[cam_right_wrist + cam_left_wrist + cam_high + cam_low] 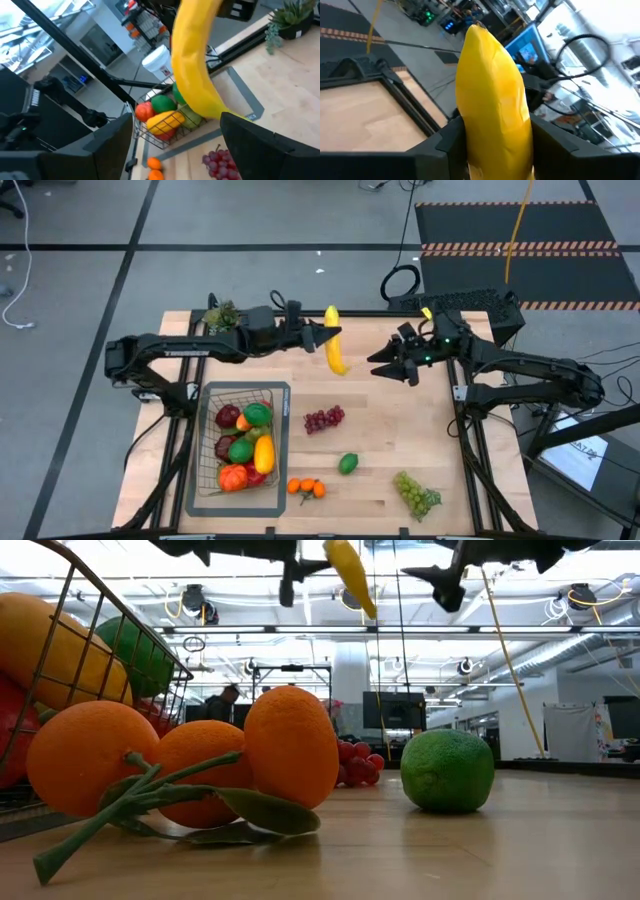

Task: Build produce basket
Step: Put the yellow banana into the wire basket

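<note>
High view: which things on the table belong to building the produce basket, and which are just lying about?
Job:
basket, part filled
banana in the left gripper
red grapes
lime
oranges
green grapes
right gripper, open beside the banana

Lying about:
potted sprig
grey mat under the basket

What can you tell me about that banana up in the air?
The banana is bright yellow, smooth and plastic-looking, gently curved. It hangs above the wooden table, roughly upright, with its lower tip pointing down. The left gripper clamps it between its two dark fingers. The right gripper, open, sits just beside it without touching.
</note>
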